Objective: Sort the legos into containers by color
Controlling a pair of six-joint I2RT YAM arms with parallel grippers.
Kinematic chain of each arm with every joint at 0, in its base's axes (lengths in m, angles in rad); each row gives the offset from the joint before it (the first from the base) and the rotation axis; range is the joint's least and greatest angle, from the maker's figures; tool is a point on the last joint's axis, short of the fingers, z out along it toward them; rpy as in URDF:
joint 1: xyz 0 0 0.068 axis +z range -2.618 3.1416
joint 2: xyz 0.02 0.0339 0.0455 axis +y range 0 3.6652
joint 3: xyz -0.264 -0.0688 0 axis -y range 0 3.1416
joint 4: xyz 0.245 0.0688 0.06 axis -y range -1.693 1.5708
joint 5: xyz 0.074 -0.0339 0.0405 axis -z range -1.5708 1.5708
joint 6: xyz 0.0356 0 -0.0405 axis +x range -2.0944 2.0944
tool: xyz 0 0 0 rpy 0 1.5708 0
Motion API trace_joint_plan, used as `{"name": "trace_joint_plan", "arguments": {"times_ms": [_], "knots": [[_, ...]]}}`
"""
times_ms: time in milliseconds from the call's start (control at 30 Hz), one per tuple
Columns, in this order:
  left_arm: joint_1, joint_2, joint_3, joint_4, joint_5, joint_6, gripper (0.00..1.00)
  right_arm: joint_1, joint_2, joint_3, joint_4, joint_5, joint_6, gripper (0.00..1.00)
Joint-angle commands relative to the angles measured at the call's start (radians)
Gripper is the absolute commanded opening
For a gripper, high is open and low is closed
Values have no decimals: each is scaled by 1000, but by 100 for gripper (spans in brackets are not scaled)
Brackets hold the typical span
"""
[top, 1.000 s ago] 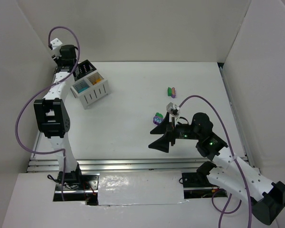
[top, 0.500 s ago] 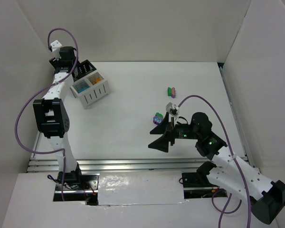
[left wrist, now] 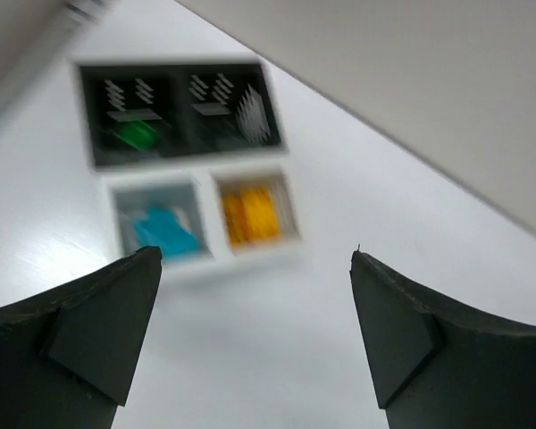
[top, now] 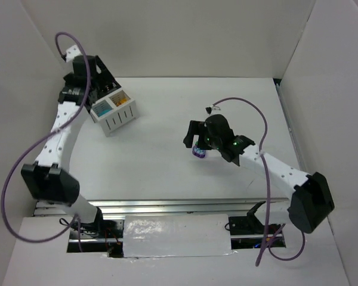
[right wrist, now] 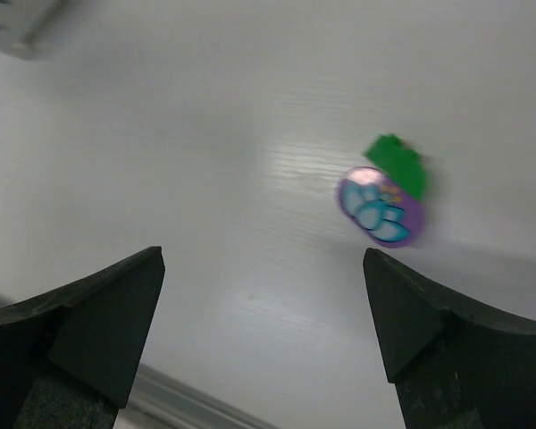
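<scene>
I count teal lego [left wrist: 165,231], orange legos [left wrist: 250,214], green lego [left wrist: 136,136] binned in containers [left wrist: 205,261] | loose: purple piece [right wrist: 381,206], green brick [right wrist: 397,161] (maybe more hidden) | left gripper [left wrist: 255,257], right gripper [right wrist: 263,257] spread, empty

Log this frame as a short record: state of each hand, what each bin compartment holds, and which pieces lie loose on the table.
left hand: open, empty, pointed at the containers
right hand: open, empty, above the table near the loose pieces
white compartments: teal brick in one, orange-yellow bricks in the other
black compartments: green brick in one; the other too dark and blurred to tell
loose pieces: purple piece with teal flower pattern, loose green brick right beside it
image quality: both wrist views blurred
</scene>
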Motion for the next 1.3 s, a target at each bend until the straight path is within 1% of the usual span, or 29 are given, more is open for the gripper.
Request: {"name": "trace_joint_plan", "arguments": {"times_ms": [0, 33, 67, 100, 167, 200, 267, 300, 333, 367, 433, 467, 500, 600, 633, 700, 733, 867, 933, 967, 1033, 1100, 1200, 1267], "knots": [[-209, -223, -225, -59, 58, -44, 100, -3, 85, 71, -189, 306, -30, 100], [-210, -269, -295, -30, 76, -45, 100, -5, 94, 71, -180, 293, -31, 100], [-262, -306, -408, -16, 92, -58, 100, -6, 103, 69, -175, 280, -91, 100], [-285, -380, -458, 3, 130, -61, 100, -10, 109, 65, -165, 258, -118, 100], [-334, -444, -576, -6, 146, -61, 100, -25, 126, 60, -155, 236, -175, 100], [-351, -513, -608, -15, 155, -58, 100, -37, 129, 51, -148, 189, -184, 100], [-371, -575, -696, -29, 172, -48, 99, -94, 142, 37, -108, 113, -227, 100], [-373, -633, -717, -35, 207, -46, 100, -109, 152, 33, -99, 77, -244, 100], [-376, -661, -760, -34, 230, -31, 99, -129, 181, 37, -95, -15, -286, 100], [-377, -682, -780, -38, 245, -29, 100, -134, 198, 45, -95, -48, -307, 99], [-379, -747, -826, -43, 293, -12, 100, -135, 264, 92, -121, -155, -366, 98], [-377, -756, -837, -54, 302, -8, 100, -135, 293, 143, -134, -160, -379, 97], [-380, -764, -843, -63, 313, 1, 100, -135, 347, 158, -141, -165, -388, 97], [-382, -791, -870, -89, 313, 24, 100, -137, 433, 221, -170, -184, -413, 97], [-382, -798, -879, -94, 317, 29, 100, -135, 444, 230, -172, -230, -429, 96], [-385, -816, -889, -86, 334, 32, 100, -123, 449, 226, -154, -220, -436, 97], [-385, -822, -897, -69, 363, 38, 99, -118, 453, 232, -154, -180, -446, 98], [-387, -811, -902, -52, 396, 49, 99, -115, 520, 290, -226, -68, -453, 99], [-388, -807, -903, -45, 409, 51, 100, -112, 539, 304, -246, -68, -443, 98], [-387, -805, -903, -40, 411, 52, 99, -109, 545, 307, -246, -71, -434, 97], [-388, -804, -903, -35, 411, 52, 100, -83, 567, 309, -262, -28, -397, 96], [-388, -804, -902, -35, 413, 57, 100, -62, 580, 309, -276, 71, -362, 96], [-388, -807, -912, -20, 435, 57, 100, -60, 576, 292, -267, 113, -331, 96], [-387, -804, -914, -15, 445, 57, 100, -59, 571, 287, -266, 104, -330, 93]]}}
